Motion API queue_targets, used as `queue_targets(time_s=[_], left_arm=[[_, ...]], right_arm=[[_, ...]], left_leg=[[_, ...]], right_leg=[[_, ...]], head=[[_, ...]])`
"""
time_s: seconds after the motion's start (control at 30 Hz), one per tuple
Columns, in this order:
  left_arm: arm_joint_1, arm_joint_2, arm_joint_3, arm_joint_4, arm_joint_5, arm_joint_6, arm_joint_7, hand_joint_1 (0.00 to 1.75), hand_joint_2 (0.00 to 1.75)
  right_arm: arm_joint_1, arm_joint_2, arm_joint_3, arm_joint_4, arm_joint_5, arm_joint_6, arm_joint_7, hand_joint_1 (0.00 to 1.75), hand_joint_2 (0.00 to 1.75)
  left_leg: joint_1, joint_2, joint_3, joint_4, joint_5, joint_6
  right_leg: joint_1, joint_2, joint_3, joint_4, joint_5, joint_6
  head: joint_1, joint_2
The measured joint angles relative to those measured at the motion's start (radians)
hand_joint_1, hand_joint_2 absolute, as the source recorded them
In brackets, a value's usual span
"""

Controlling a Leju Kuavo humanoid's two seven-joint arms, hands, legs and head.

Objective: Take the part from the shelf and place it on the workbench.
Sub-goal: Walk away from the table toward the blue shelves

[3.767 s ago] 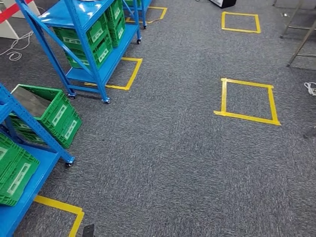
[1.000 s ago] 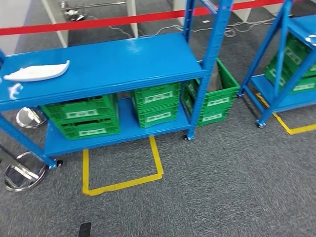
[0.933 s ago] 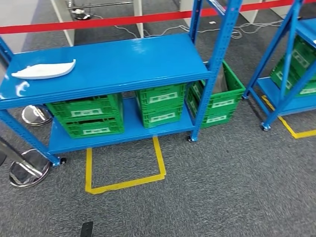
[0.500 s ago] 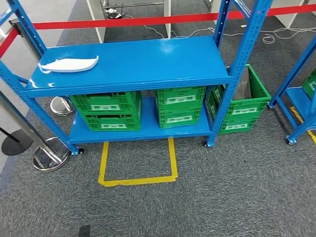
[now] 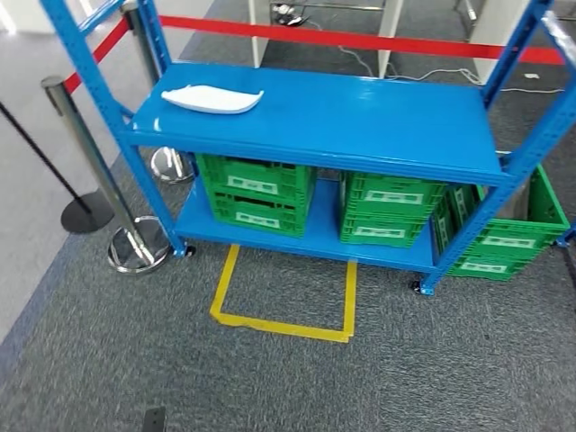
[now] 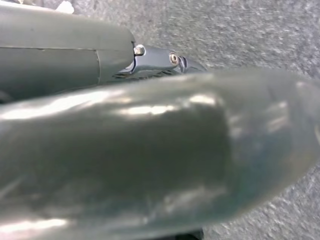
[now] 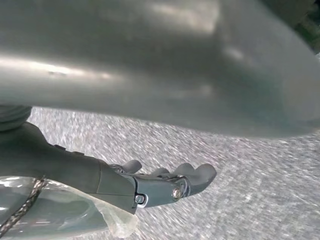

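It was a workshop or a warehouse area. A blue metal rack [image 5: 326, 121] on wheels stood on grey carpet [image 5: 408, 378], and green crates [image 5: 256, 191] with labels were stored on its low shelf. Yellow tape [image 5: 285, 319] marked a square on the floor. Behind the rack, a red belt [image 5: 353, 40] on chrome posts [image 5: 95, 153] closed the area.

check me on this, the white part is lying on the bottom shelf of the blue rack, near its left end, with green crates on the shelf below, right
Not quite. In the head view the white part lies on the upper shelf of the blue rack, near its left end. The green crates sit on the shelf below it, as you said.
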State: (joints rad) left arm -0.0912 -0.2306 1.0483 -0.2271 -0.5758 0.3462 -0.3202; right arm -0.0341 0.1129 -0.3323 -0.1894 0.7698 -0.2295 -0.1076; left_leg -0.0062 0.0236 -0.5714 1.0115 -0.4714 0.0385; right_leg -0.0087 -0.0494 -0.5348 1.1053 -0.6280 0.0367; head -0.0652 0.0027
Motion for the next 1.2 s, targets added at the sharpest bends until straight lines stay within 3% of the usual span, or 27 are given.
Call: queue_targets(time_s=[0.03,0.07,0.1,0.13,0.17,0.23,0.27,0.3,0.4,0.47,0.57,0.6,0.63,0.67,0.73,0.8,0.93,0.97,1.03,1.1,1.13,1.17,1.2], left_arm=[[-0.001,-0.001,0.0,0.0,-0.001,0.0,-0.002,0.0,0.0],[-0.002,-0.002,0.0,0.0,-0.002,-0.001,-0.003,0.0,0.0],[-0.002,-0.002,0.0,0.0,-0.003,-0.002,-0.005,0.0,0.0],[-0.001,-0.003,0.0,0.0,-0.004,-0.003,-0.007,0.0,0.0],[0.0,-0.003,0.0,0.0,-0.005,-0.005,-0.01,0.0,0.0],[0.001,-0.004,0.0,0.0,-0.007,-0.009,-0.018,0.0,0.0],[0.001,-0.004,0.0,0.0,-0.008,-0.011,-0.021,0.0,0.0],[0.001,-0.005,0.0,0.0,-0.008,-0.012,-0.024,0.0,0.0],[0.001,-0.007,0.0,0.0,-0.008,-0.013,-0.027,0.0,0.0],[0.002,-0.009,0.0,0.0,-0.008,-0.014,-0.028,0.0,0.0],[0.0,-0.011,0.0,0.0,-0.01,-0.014,-0.028,0.0,0.0],[0.0,-0.011,0.0,0.0,-0.01,-0.014,-0.028,0.0,0.0],[0.001,-0.011,0.0,0.0,-0.01,-0.015,-0.028,0.0,0.0],[0.002,-0.011,0.0,0.0,-0.01,-0.016,-0.028,0.0,0.0],[0.003,-0.011,0.0,0.0,-0.011,-0.017,-0.03,0.0,0.0],[0.001,-0.012,0.0,0.0,-0.011,-0.018,-0.033,0.0,0.0],[0.002,-0.016,0.0,0.0,-0.012,-0.02,-0.038,0.0,0.0],[0.003,-0.017,0.0,0.0,-0.012,-0.021,-0.039,0.0,0.0],[0.003,-0.02,0.0,0.0,-0.015,-0.024,-0.041,0.0,0.0],[0.004,-0.024,0.0,0.0,-0.018,-0.027,-0.042,0.0,0.0],[0.005,-0.025,0.0,0.0,-0.019,-0.027,-0.042,0.0,0.0],[0.006,-0.025,0.0,0.0,-0.019,-0.028,-0.042,0.0,0.0],[0.007,-0.026,0.0,0.0,-0.019,-0.029,-0.042,0.0,0.0]], right_arm=[[0.001,0.0,0.0,0.0,0.0,0.0,0.003,0.0,0.0],[0.002,0.0,0.0,0.0,0.0,0.0,0.007,0.0,0.0],[0.004,0.0,0.0,0.0,-0.001,0.001,0.011,0.0,0.0],[0.006,0.0,-0.001,0.0,-0.003,0.004,0.013,0.0,0.0],[0.007,0.0,-0.002,0.0,-0.005,0.008,0.015,0.0,0.0],[0.005,0.0,-0.005,0.0,-0.011,0.014,0.018,0.0,0.0],[0.003,0.0,-0.008,0.0,-0.014,0.014,0.021,0.0,0.0],[0.002,0.0,-0.011,0.0,-0.019,0.013,0.025,0.0,0.0],[0.003,0.0,-0.023,0.0,-0.036,0.017,0.032,0.0,0.0],[0.004,0.001,-0.031,0.0,-0.042,0.026,0.032,0.0,0.0],[0.006,0.001,-0.038,0.0,-0.046,0.038,0.033,0.0,0.0],[0.007,0.001,-0.04,0.0,-0.048,0.04,0.033,0.0,0.0],[0.008,0.001,-0.042,0.0,-0.048,0.041,0.034,0.0,0.0],[0.008,0.001,-0.044,0.0,-0.05,0.042,0.035,0.0,0.0],[0.007,0.002,-0.048,0.0,-0.055,0.048,0.036,0.0,0.0],[0.006,0.005,-0.053,0.0,-0.06,0.053,0.037,0.0,0.0],[0.005,0.007,-0.062,0.001,-0.065,0.063,0.037,0.0,0.0],[0.004,0.007,-0.064,0.001,-0.067,0.065,0.038,0.0,0.0],[0.002,0.007,-0.069,0.001,-0.069,0.066,0.042,0.0,0.0],[0.003,0.007,-0.074,0.001,-0.07,0.066,0.048,0.0,0.0],[0.006,0.007,-0.076,0.001,-0.071,0.066,0.049,0.0,0.0],[0.009,0.007,-0.078,0.001,-0.071,0.066,0.05,0.0,0.0],[0.012,0.007,-0.081,0.001,-0.071,0.066,0.049,0.0,0.0]], left_leg=[[0.001,-0.014,-0.001,0.0,0.001,0.002],[0.002,-0.027,-0.001,0.0,0.001,0.003],[0.002,-0.041,-0.001,0.0,0.001,0.004],[0.002,-0.052,0.0,0.0,0.0,0.004],[0.003,-0.062,0.002,0.001,-0.001,0.002],[0.002,-0.076,0.006,0.005,-0.006,-0.005],[0.001,-0.08,0.005,0.008,-0.009,-0.01],[-0.001,-0.083,0.003,0.011,-0.011,-0.015],[-0.001,-0.082,0.0,0.014,-0.014,-0.029],[0.001,-0.063,-0.014,0.049,-0.038,-0.04],[0.005,-0.037,-0.101,0.236,-0.127,-0.054],[0.006,-0.035,-0.128,0.29,-0.142,-0.056],[0.007,-0.034,-0.14,0.31,-0.137,-0.055],[0.007,-0.034,-0.131,0.289,-0.112,-0.053],[0.004,-0.03,-0.071,0.158,-0.038,-0.039],[-0.002,-0.022,-0.017,0.044,-0.009,-0.023],[-0.002,-0.027,0.014,0.0,-0.022,-0.003],[0.0,-0.029,0.023,-0.004,-0.023,0.001],[0.001,-0.03,0.035,-0.006,-0.029,0.008],[-0.001,-0.031,0.044,-0.006,-0.04,0.011],[-0.002,-0.032,0.052,-0.005,-0.047,0.011],[-0.002,-0.034,0.063,-0.005,-0.056,0.01],[-0.002,-0.036,0.076,-0.005,-0.065,0.008]], right_leg=[[-0.001,0.028,-0.037,0.07,-0.03,0.002],[-0.002,0.041,-0.075,0.137,-0.051,0.004],[-0.003,0.046,-0.104,0.18,-0.055,0.006],[-0.003,0.047,-0.117,0.188,-0.04,0.007],[-0.004,0.047,-0.111,0.154,-0.004,0.007],[-0.005,0.052,-0.067,0.023,0.078,0.007],[-0.006,0.057,-0.044,-0.033,0.102,0.004],[-0.006,0.062,-0.031,-0.066,0.112,-0.001],[-0.004,0.064,-0.022,-0.082,0.112,-0.023],[-0.007,0.059,-0.018,-0.085,0.112,-0.035],[-0.007,0.047,-0.013,-0.086,0.107,-0.045],[-0.007,0.043,-0.011,-0.086,0.105,-0.046],[-0.007,0.041,-0.008,-0.086,0.102,-0.046],[-0.006,0.04,-0.004,-0.086,0.099,-0.046],[-0.005,0.038,0.005,-0.086,0.092,-0.043],[-0.002,0.036,0.01,-0.089,0.082,-0.033],[-0.003,0.031,0.026,-0.075,0.086,-0.002],[-0.003,0.033,0.018,-0.056,0.075,0.003],[-0.004,0.041,-0.031,0.029,0.029,0.008],[-0.004,0.045,-0.109,0.143,-0.017,0.012],[-0.004,0.046,-0.138,0.174,-0.018,0.014],[-0.004,0.046,-0.148,0.164,0.005,0.015],[-0.004,0.046,-0.14,0.119,0.045,0.015]], head=[[0.004,0.0],[0.005,0.0],[0.005,0.0],[0.005,0.0],[0.005,0.0],[0.006,0.0],[0.006,0.0],[0.006,0.0],[0.002,0.0],[-0.003,0.0],[-0.01,0.0],[-0.01,0.0],[-0.01,0.0],[-0.01,0.0],[-0.01,0.0],[-0.009,0.0],[-0.008,0.0],[-0.005,0.0],[0.001,0.0],[0.004,0.0],[0.004,0.0],[0.004,0.0],[0.004,0.0]])
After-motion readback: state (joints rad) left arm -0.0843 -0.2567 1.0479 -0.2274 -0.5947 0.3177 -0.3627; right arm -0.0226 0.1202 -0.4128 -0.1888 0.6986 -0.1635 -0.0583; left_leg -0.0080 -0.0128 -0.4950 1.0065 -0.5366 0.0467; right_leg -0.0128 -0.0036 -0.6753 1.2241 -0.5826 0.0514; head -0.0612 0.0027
